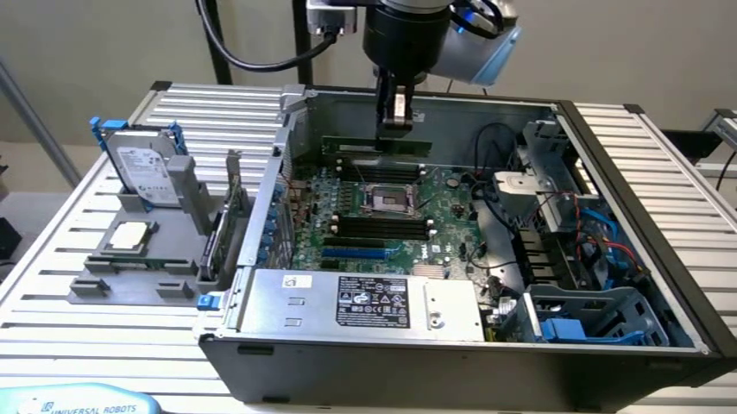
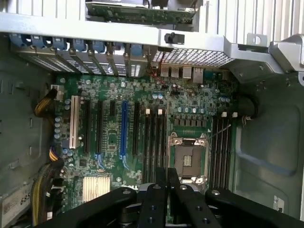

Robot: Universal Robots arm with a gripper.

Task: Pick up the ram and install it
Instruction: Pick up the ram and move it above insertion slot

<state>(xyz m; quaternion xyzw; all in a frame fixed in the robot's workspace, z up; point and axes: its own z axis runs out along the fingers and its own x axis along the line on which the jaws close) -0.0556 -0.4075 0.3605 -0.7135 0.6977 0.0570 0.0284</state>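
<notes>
The gripper (image 1: 395, 129) hung inside the open computer case (image 1: 645, 259), its fingers closed on the ram (image 1: 351, 147). The ram was held level above the motherboard (image 1: 444, 216), close to the far wall of the case and clear of the board. Below it lay the CPU socket (image 1: 386, 197), with black memory slots (image 1: 371, 226) on the side toward the power supply (image 1: 357, 302). A tangle of black and blue cables (image 1: 593, 237) crowded the exterior view's right side of the case. Outside it, on the slatted surface (image 1: 679, 164) at the exterior view's left, a gray holder (image 1: 133, 280) carried a hard drive (image 1: 150, 168) in a blue frame, a processor chip (image 1: 129, 235) and an upright expansion card (image 1: 236, 185). The wrist view looked straight down past the gripper (image 2: 166, 183), whose black fingers (image 2: 153, 204) met in a narrow line over the socket (image 2: 187, 159). It laid out 2 banks of memory slots (image 2: 154, 137) flanking the socket, a blue slot (image 2: 124, 128), a white slot (image 2: 74, 126), a heatsink (image 2: 95, 187) and yellow wiring (image 2: 45, 102).
</notes>
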